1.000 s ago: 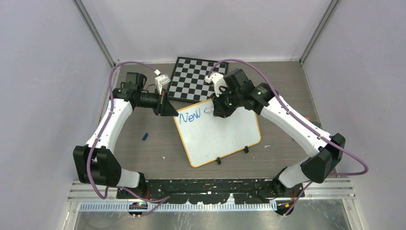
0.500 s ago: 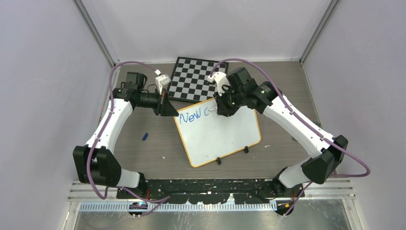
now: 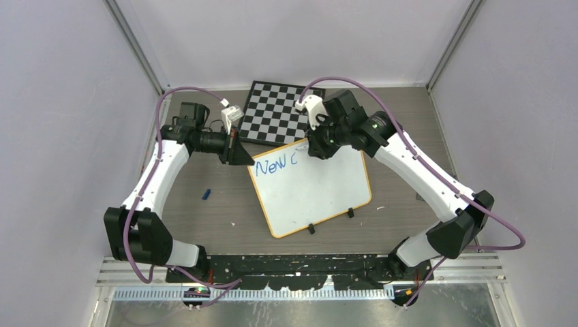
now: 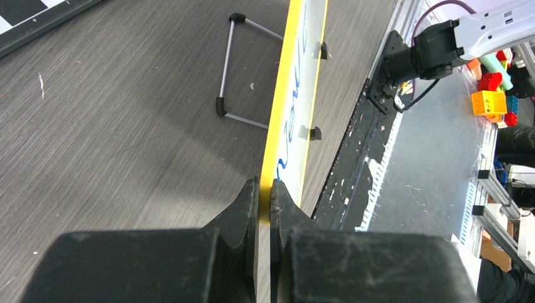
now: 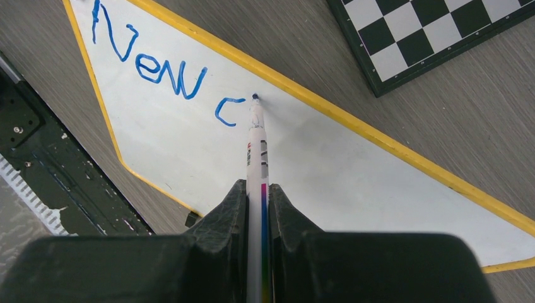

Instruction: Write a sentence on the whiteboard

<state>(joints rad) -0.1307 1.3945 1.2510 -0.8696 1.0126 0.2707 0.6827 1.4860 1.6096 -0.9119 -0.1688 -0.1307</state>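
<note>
Blue ink on the whiteboard point(image 3: 313, 187) reads "New c", running along its far edge. The board lies mid-table and skewed, with its two black clips on the near edge at 6 o'clock.

Chessboard point(image 3: 276, 112) is at 12 o'clock of the board, just beyond it. They're close, but I can't tell if they touch.

Left gripper point(image 4: 265, 189) is at the board's 10 o'clock corner. Jaws are clenched on the yellow-orange rim, and the wrist view shows the rim pinched between the fingers.

Right gripper point(image 5: 257, 189) is over the board's far edge at about 12 o'clock, grasping a white marker point(image 5: 257, 145). Jaws are tight on the barrel. The marker points out past the fingers, with the tip just right of the "c" and near the rim. It's either on the surface or a hair above it, can't tell which.

A small blue piece point(image 3: 206, 194) sits on the table point(image 3: 204, 225) at 9 o'clock of the board, well apart from it. It's too small to identify.
</note>
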